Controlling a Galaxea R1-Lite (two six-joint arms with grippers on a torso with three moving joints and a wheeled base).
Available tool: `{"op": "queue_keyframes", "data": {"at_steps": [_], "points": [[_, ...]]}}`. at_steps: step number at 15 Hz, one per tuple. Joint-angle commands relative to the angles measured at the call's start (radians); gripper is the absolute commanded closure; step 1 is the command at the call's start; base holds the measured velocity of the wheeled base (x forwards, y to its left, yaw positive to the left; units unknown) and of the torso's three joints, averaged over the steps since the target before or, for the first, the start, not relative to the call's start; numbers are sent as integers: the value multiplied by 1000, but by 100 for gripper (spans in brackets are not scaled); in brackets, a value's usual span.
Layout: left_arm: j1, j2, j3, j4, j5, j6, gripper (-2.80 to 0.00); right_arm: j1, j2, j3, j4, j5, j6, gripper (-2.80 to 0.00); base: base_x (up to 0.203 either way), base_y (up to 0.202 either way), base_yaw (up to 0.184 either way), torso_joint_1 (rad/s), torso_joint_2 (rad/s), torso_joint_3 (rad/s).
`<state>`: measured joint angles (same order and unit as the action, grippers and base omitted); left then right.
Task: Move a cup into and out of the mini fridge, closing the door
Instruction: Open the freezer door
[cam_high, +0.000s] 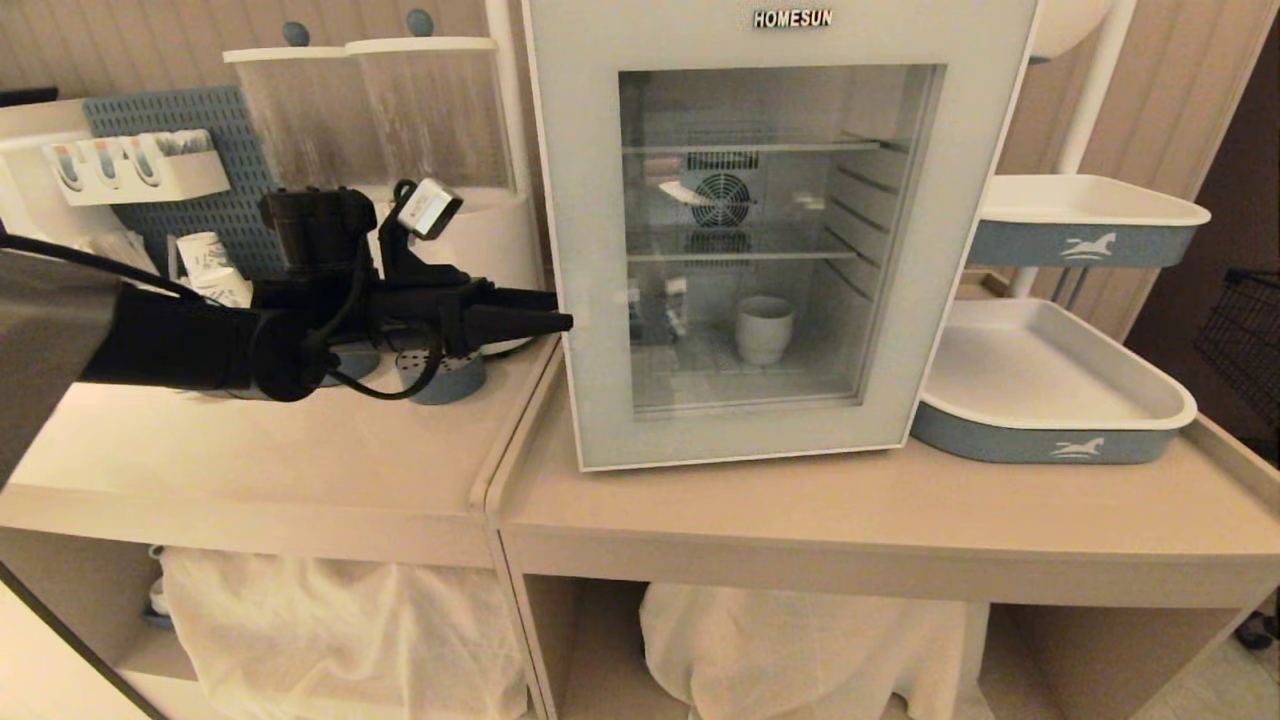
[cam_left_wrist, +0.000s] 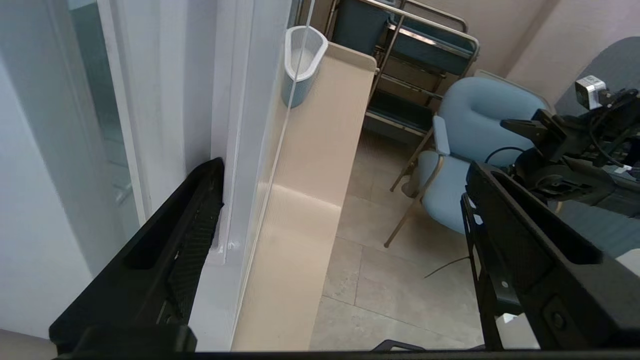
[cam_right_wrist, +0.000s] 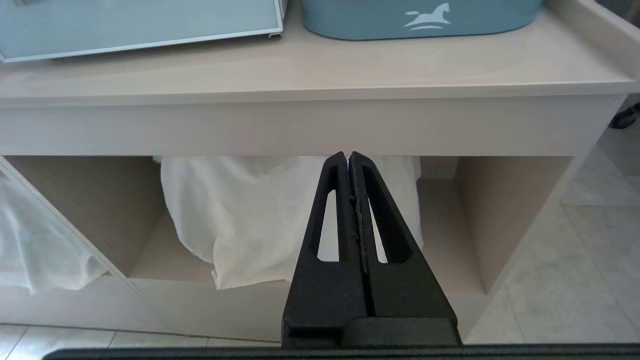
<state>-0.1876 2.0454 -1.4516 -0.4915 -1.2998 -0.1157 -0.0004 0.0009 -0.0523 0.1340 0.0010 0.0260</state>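
The mini fridge (cam_left_wrist: 165, 90) stands on the counter with its door (cam_high: 590, 250) ajar, "HOMESUN" along the top of the frame. Through the glass the white cup (cam_high: 765, 328) sits upright on the fridge floor, under the wire shelves. My left gripper (cam_high: 562, 310) is held level at the door's left edge, open and empty. In the left wrist view the left gripper (cam_left_wrist: 345, 170) has one finger (cam_left_wrist: 200, 215) behind the door's edge, the other out in front of the door. My right gripper (cam_right_wrist: 348, 156) hangs shut and empty in front of the counter, below its top.
Two drink dispensers (cam_high: 430, 110) and paper cups (cam_high: 205, 260) stand behind the left arm. Two blue-and-white trays (cam_high: 1050, 380) sit right of the fridge. White cloth (cam_high: 340, 630) fills the shelves under the counter. A blue chair (cam_left_wrist: 480, 130) stands on the floor.
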Motion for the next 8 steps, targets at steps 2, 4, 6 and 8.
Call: {"op": "queue_keyframes", "data": {"at_steps": [2, 4, 6, 8], "points": [[-18, -14, 44, -4, -5, 0, -280, 0, 1, 0, 1, 0, 0, 0, 0, 0, 0, 0, 0, 0], [-41, -32, 88, -8, -1, 2, -280, 0, 1, 0, 1, 0, 0, 0, 0, 0, 0, 0, 0, 0], [-50, -44, 116, -19, 4, 2, -280, 0, 1, 0, 1, 0, 0, 0, 0, 0, 0, 0, 0, 0], [-56, -61, 161, -48, 8, -1, -280, 2, 1, 0, 1, 0, 0, 0, 0, 0, 0, 0, 0, 0]]}}
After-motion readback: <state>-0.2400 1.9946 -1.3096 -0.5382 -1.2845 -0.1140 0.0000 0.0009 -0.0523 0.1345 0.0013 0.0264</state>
